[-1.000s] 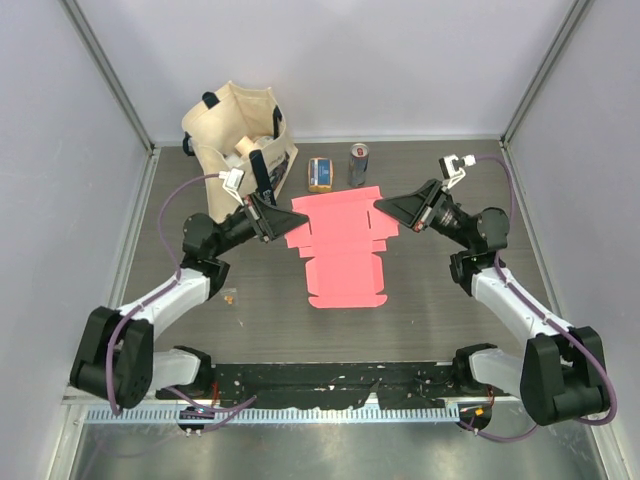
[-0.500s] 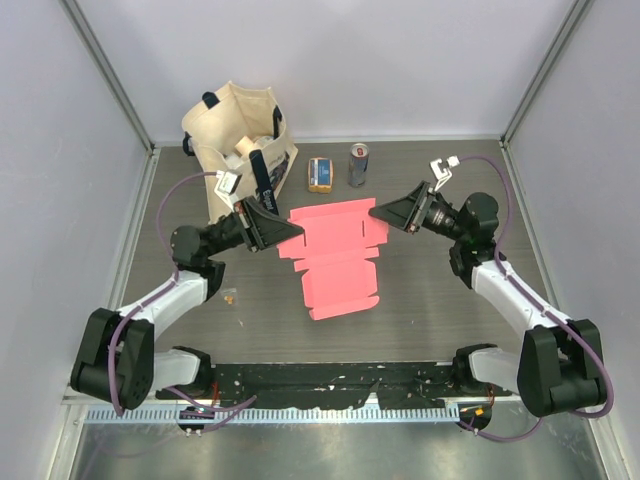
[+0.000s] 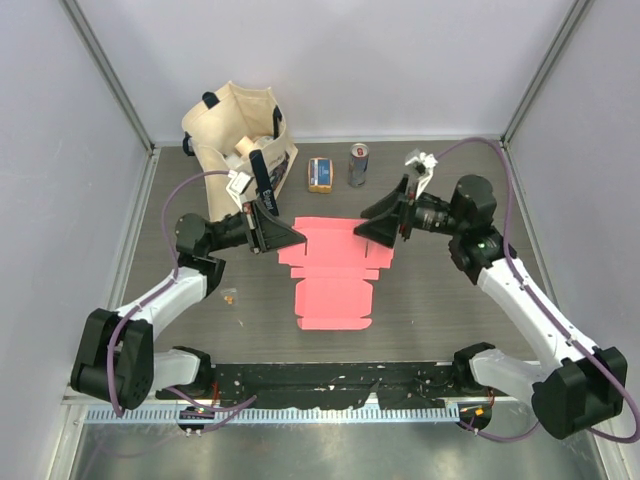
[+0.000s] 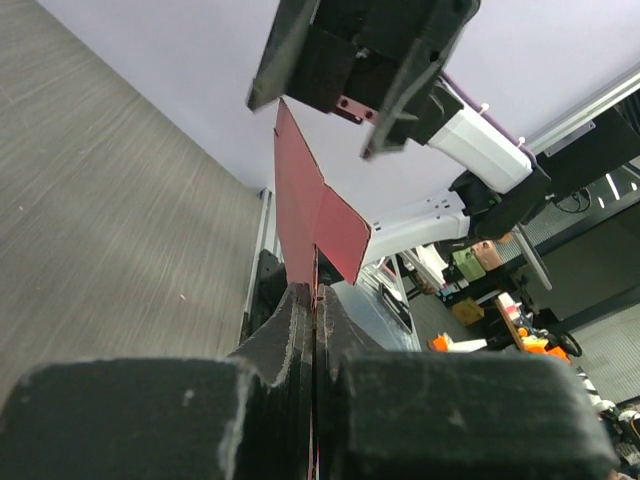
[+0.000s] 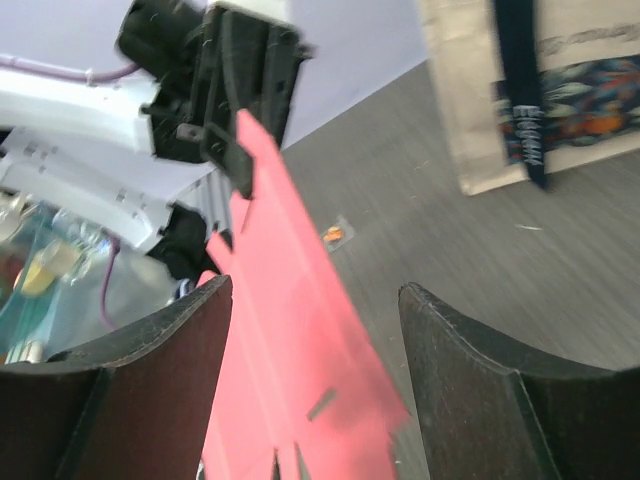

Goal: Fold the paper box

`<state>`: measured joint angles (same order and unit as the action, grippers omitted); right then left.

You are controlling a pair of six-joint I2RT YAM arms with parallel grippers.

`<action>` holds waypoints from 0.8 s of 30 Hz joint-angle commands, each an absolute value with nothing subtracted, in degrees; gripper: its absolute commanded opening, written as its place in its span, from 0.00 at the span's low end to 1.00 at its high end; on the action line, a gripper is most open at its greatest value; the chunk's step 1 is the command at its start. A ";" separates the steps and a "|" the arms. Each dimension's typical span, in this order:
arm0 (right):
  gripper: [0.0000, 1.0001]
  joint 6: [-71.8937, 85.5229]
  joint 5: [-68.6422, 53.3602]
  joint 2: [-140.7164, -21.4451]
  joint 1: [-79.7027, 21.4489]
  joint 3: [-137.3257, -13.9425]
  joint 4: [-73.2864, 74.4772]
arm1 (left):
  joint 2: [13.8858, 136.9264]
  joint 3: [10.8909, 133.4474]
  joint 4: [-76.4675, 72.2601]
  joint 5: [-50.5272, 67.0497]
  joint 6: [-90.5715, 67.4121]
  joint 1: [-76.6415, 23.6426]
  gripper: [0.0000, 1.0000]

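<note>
The folding has barely begun, by my reckoning: the paper box (image 3: 335, 290) is a flat, die-cut pinkish-red sheet held up above the middle of the counter (image 3: 440, 320) between my two arms. Its tabs and slits are all open, and no wall stands up and no corner is tucked. My left jaws are pressed together on the sheet's left edge, pinching the thin card. From my left wrist I see it edge-on, rising out of the grip with one panel angling off along a crease. That slight bend is the only sign of shaping I can find. My right jaws are spread wide at the sheet's far right corner, with the card running between them, and as far as I can see neither touches it. The near half of the sheet hangs above the counter. Everything is left to do: raise the sides, turn in the flaps and lock the tabs. As for writing, the box itself is plain. The tote bag (image 3: 235, 125) in the far left corner has a dark strap (image 5: 520, 90) with pale lettering and a printed band, both too blurred to read. The small packet (image 3: 320, 173) and the can (image 3: 358, 164), side by side near the far edge, carry labels too small to make out.
</note>
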<state>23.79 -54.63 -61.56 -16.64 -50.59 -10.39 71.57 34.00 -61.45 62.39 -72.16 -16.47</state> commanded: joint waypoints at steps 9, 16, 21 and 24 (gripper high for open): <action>0.58 16.00 -62.22 -70.13 -27.42 -56.42 -7.66 | 70.84 38.32 -58.62 69.34 -69.61 -17.49 0.00; 0.57 14.95 -60.49 -70.49 -27.42 -56.86 -5.11 | 70.40 39.81 -51.87 71.90 -65.49 -17.84 0.00; 0.66 5.20 -43.88 -67.15 -27.42 -62.74 13.51 | 69.17 43.14 -30.62 69.53 -50.76 -17.84 0.00; 0.66 1.07 -44.55 -66.01 -27.42 -64.42 19.24 | 68.99 43.85 -26.37 69.34 -48.43 -17.84 0.00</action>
